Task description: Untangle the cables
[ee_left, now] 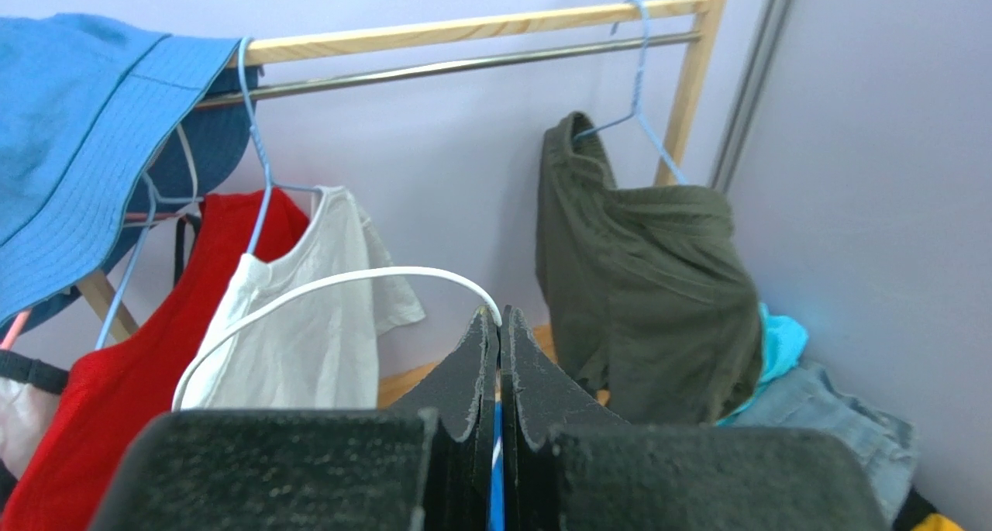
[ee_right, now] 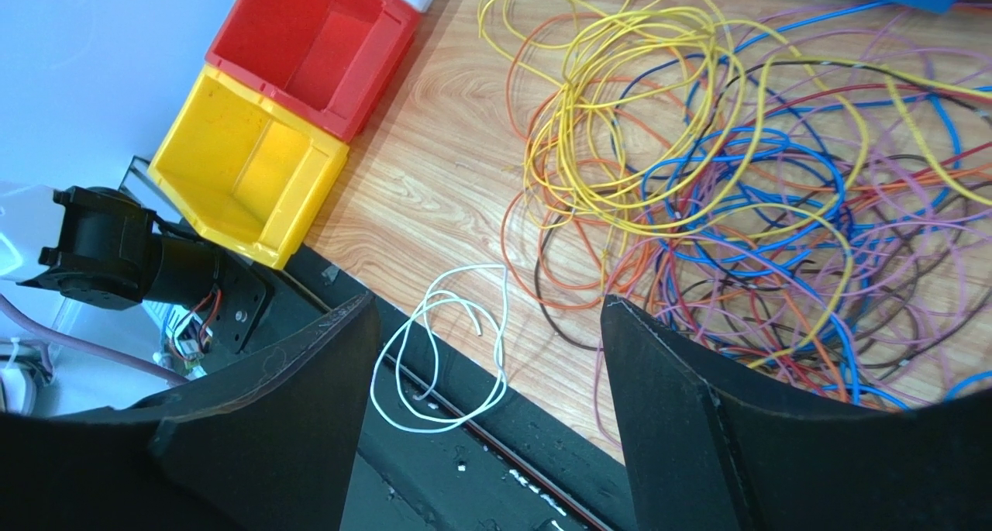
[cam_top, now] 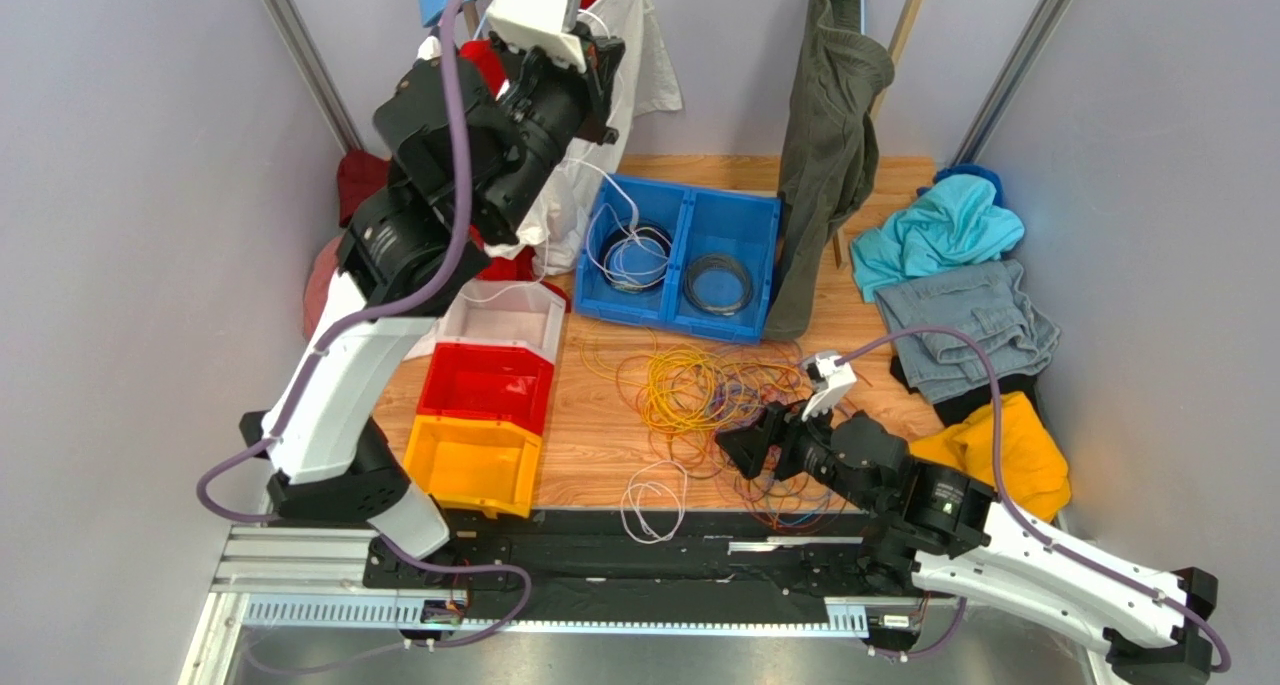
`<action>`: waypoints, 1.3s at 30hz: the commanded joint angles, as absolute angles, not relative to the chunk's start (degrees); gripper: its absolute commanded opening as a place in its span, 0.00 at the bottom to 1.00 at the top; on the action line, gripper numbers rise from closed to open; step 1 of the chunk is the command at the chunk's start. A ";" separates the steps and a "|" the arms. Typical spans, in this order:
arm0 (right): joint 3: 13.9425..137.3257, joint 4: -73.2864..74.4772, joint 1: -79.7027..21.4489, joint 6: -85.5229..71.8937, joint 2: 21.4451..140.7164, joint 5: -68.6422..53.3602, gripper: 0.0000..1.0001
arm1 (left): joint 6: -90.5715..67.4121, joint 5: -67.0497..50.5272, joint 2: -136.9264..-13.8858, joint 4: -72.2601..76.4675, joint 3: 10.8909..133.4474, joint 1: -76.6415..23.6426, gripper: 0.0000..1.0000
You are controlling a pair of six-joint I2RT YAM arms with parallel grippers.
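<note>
The cables (cam_top: 706, 393) lie as a tangle of yellow, orange, blue, purple and red strands (ee_right: 722, 194) on the wooden table. My right gripper (cam_top: 747, 448) hovers over the tangle's near edge, open (ee_right: 489, 302), with nothing between its fingers. A loose white cable loop (ee_right: 437, 357) lies at the table's front edge (cam_top: 654, 498), under the open jaws. My left gripper (cam_top: 594, 70) is raised high at the back, shut (ee_left: 500, 317) on a white cable (ee_left: 314, 285). That cable (cam_top: 609, 168) hangs down toward the blue bin (cam_top: 681, 250).
The blue bin has two compartments, each with a coiled cable inside. White (cam_top: 504, 313), red (cam_top: 484, 385) and yellow (cam_top: 469, 463) bins stand in a row at the left. Garments hang on a rack (ee_left: 466, 29) at the back. A clothes pile (cam_top: 962, 303) lies at the right.
</note>
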State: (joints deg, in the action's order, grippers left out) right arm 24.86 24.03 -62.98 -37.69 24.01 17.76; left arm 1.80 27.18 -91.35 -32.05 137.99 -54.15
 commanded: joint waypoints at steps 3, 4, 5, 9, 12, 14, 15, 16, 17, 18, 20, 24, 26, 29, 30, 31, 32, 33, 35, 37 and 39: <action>28.47 28.91 -63.19 -35.07 17.94 23.11 0.74 | -3.42 20.39 -95.09 -32.08 141.68 -48.61 0.00; 28.65 29.79 -63.19 -34.81 17.41 23.64 0.74 | -3.51 19.78 -95.71 -31.82 141.94 -48.60 0.00; 29.00 30.14 -63.19 -34.28 16.79 24.08 0.74 | -3.52 19.43 -96.06 -31.82 142.81 -48.60 0.00; 30.06 31.64 -63.19 -33.14 15.30 26.01 0.73 | -5.18 18.20 -97.38 -33.04 146.07 -48.60 0.00; 30.32 32.43 -63.11 -32.87 14.94 26.54 0.73 | -10.18 13.20 -95.81 -34.36 146.60 -48.69 0.00; 30.24 32.34 -63.11 -32.87 14.68 26.37 0.73 | -11.95 10.03 -93.26 -33.14 144.68 -49.82 0.00; 30.06 32.17 -63.19 -32.87 14.59 26.45 0.73 | -11.87 10.11 -92.29 -31.57 143.80 -50.53 0.00; 30.06 32.08 -63.11 -32.87 14.76 26.37 0.73 | -11.78 9.93 -90.89 -31.12 143.35 -51.15 0.00; 30.06 32.08 -63.11 -32.78 14.77 26.45 0.73 | -11.86 9.50 -90.44 -30.77 143.52 -52.46 0.00; 30.06 31.91 -63.19 -32.78 14.85 26.46 0.73 | -12.04 8.88 -89.22 -29.72 143.53 -52.99 0.00; 30.06 31.90 -63.19 -32.87 14.94 26.46 0.73 | -12.39 6.86 -88.07 -28.48 143.61 -54.57 0.00; 29.88 31.91 -63.19 -33.48 14.85 26.45 0.73 | -12.92 4.31 -84.39 -24.54 142.65 -56.16 0.00; 29.62 31.91 -63.19 -33.92 14.85 26.46 0.73 | -12.92 4.22 -83.50 -23.65 141.77 -56.34 0.00; 29.36 31.90 -63.19 -34.28 15.03 26.37 0.73 | -13.45 4.31 -82.09 -23.38 141.33 -56.34 0.00; 29.18 31.90 -63.19 -34.54 14.94 26.45 0.73 | -13.45 4.13 -81.83 -23.29 141.33 -56.34 0.00; 29.01 31.64 -63.19 -34.72 14.94 26.37 0.73 | -13.36 4.57 -81.83 -23.47 141.50 -56.42 0.00; 28.83 31.64 -63.11 -34.98 15.20 26.37 0.73 | -13.27 5.01 -82.00 -23.73 141.59 -56.43 0.00; 28.65 31.47 -63.19 -35.24 15.38 26.37 0.73 | -13.01 5.97 -82.44 -24.69 141.77 -56.43 0.00; 28.30 31.46 -63.19 -35.94 15.47 26.02 0.73 | -12.48 6.68 -82.88 -25.66 141.94 -56.34 0.00; 28.13 31.46 -63.19 -36.30 15.47 25.84 0.72 | -11.70 7.82 -83.76 -26.63 141.68 -56.34 0.00; 27.86 31.38 -63.19 -36.82 15.38 25.84 0.72 | -10.99 9.65 -85.16 -27.42 141.68 -56.34 0.00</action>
